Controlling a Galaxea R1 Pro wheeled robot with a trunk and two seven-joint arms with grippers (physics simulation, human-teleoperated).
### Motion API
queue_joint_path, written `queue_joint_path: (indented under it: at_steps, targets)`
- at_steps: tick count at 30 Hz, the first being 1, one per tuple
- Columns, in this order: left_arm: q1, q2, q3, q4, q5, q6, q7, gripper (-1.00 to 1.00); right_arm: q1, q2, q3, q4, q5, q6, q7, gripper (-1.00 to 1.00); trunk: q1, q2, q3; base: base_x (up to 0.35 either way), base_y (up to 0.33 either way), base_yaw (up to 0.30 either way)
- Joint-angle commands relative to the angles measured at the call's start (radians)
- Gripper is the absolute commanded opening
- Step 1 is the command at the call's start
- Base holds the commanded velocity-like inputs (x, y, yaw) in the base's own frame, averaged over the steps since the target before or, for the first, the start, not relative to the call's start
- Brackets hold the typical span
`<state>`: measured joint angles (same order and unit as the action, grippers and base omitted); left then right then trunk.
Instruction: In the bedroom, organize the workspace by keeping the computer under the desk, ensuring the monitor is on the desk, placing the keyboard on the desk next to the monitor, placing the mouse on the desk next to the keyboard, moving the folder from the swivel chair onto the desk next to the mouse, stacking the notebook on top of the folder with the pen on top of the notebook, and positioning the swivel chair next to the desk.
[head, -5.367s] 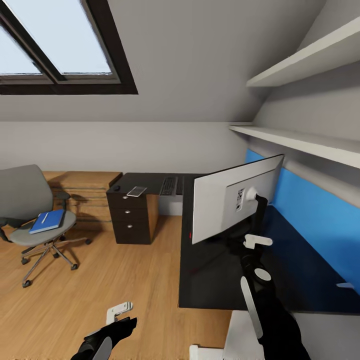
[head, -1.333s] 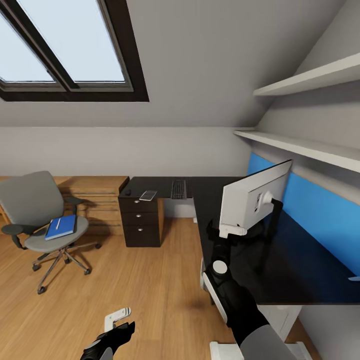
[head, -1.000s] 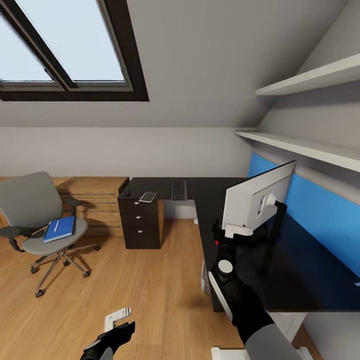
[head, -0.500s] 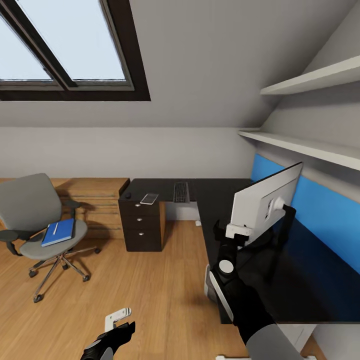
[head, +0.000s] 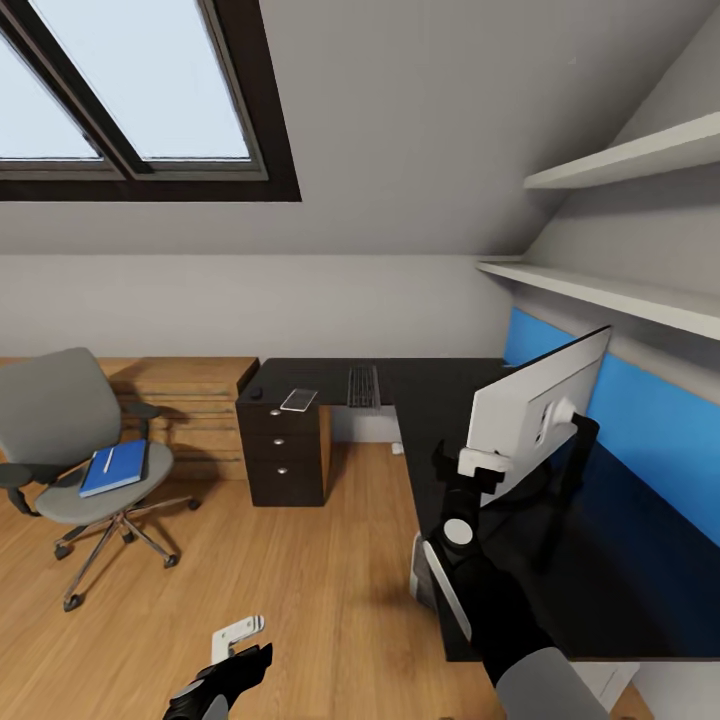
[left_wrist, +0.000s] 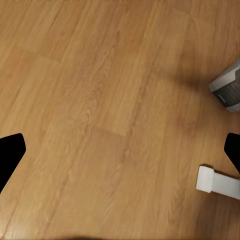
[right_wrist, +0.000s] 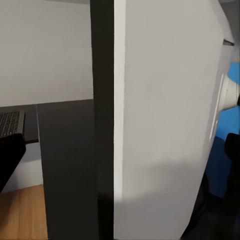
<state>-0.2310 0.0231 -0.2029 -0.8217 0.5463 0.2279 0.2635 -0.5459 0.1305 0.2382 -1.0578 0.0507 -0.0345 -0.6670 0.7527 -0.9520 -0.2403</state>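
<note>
The monitor (head: 535, 415) stands on the black desk (head: 430, 400), its white back toward me. My right gripper (head: 480, 462) is at the monitor's lower corner, open, with the screen edge (right_wrist: 107, 125) between its fingers. The keyboard (head: 362, 385), the notebook (head: 298, 400) and the mouse (head: 256, 393) lie on the desk's far wing. The blue folder (head: 114, 468), with the pen (head: 107, 460) on it, rests on the swivel chair (head: 60, 420). The grey computer (head: 424, 575) sits on the floor at the desk's edge. My left gripper (head: 238, 632) hangs open over the floor.
A light wooden dresser (head: 190, 385) stands behind the chair against the low wall. Two white shelves (head: 620, 160) run above the blue wall panel (head: 650, 430). A skylight (head: 140, 90) is overhead. Wood floor (left_wrist: 100, 100) stretches between chair and desk, with a white desk foot (left_wrist: 217, 181) close by.
The view has drifted a little. The monitor, with my right gripper at its corner, now sits slightly nearer the blue wall. My left arm has not moved.
</note>
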Motion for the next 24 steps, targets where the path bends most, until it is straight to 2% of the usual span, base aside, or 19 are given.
queue_joint_path:
  at_steps: [1, 7, 14, 24]
  targets:
    - [-0.001, 0.001, -0.006, -0.002, 0.009, 0.002, 0.010, 1.00, -0.001, 0.000, -0.002, 0.001, 0.004, -0.001, -0.005, 1.00, 0.000, -0.001, -0.001, 0.003, 0.000, 0.000]
    - [-0.001, -0.001, -0.006, -0.002, 0.010, 0.002, 0.010, 1.00, -0.001, -0.001, -0.008, 0.001, 0.004, 0.000, -0.005, 1.00, 0.000, -0.001, -0.001, 0.001, 0.000, 0.000]
    - [-0.001, -0.002, -0.006, -0.002, 0.009, 0.002, 0.010, 1.00, -0.002, -0.020, -0.012, 0.001, 0.003, 0.002, -0.005, 1.00, 0.000, -0.001, -0.001, 0.020, 0.000, 0.000]
    - [-0.001, -0.003, -0.014, -0.001, 0.009, 0.002, 0.010, 1.00, -0.002, -0.023, -0.013, 0.001, 0.003, 0.002, -0.005, 1.00, 0.000, -0.001, -0.001, 0.077, 0.000, 0.000]
